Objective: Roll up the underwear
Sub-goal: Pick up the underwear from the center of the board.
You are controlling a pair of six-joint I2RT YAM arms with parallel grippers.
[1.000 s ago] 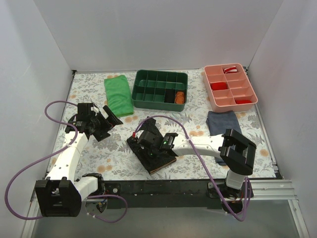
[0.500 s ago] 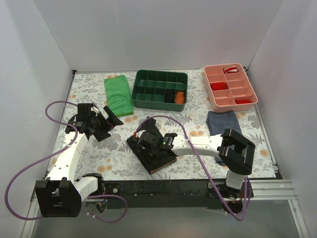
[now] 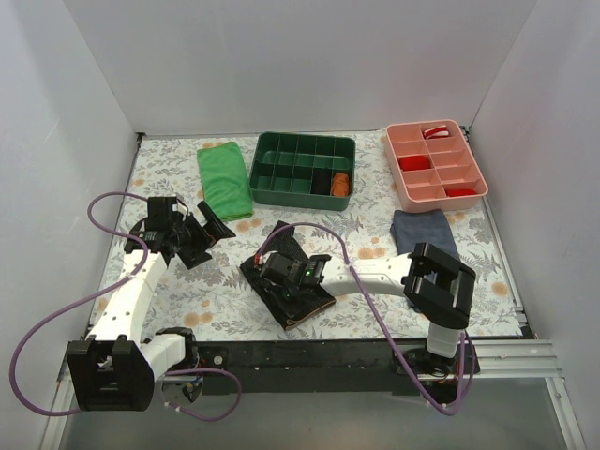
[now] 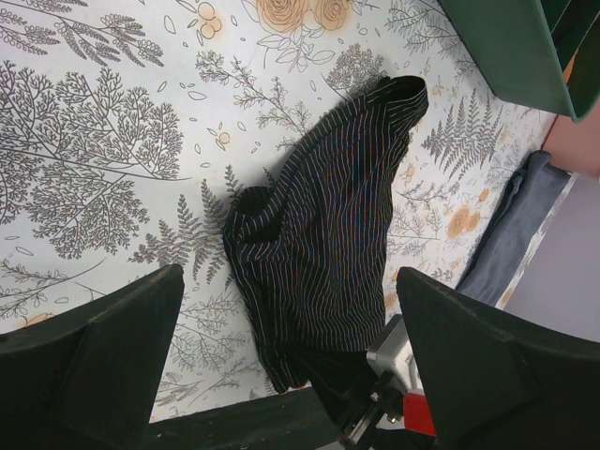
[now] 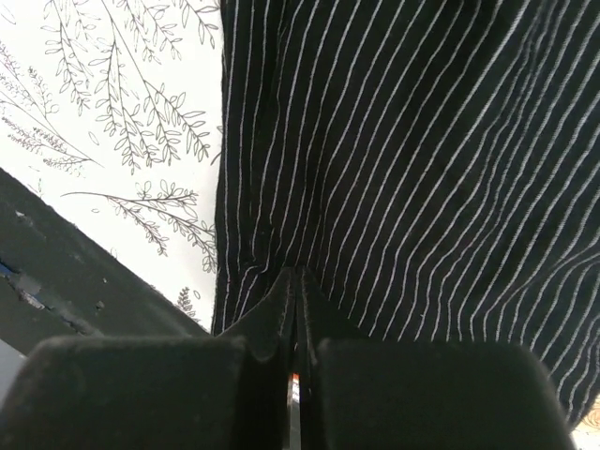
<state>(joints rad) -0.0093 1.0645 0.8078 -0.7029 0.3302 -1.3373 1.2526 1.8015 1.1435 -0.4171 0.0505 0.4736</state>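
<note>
My right gripper [image 5: 295,281] is clenched on the fabric of the pinstriped boxer briefs [image 4: 323,244] lying mid-way across the floral table [image 3: 216,291], left gripper [image 3: 204,234] gaping idle aside; the roll looks barely begun, so next I'd curl the pinched fabric over itself.

Bare floral-print table [image 3: 211,291] lies left of the black pinstriped underwear [image 3: 309,302] at near centre and in a band beyond it. The far side is blocked by a bright green folded cloth [image 3: 223,181], a dark green compartmented plastic tray [image 3: 302,169] and a pink plastic tray [image 3: 434,164]. A navy-blue folded garment [image 3: 424,232] and the right arm [image 3: 370,275] occupy the right.
</note>
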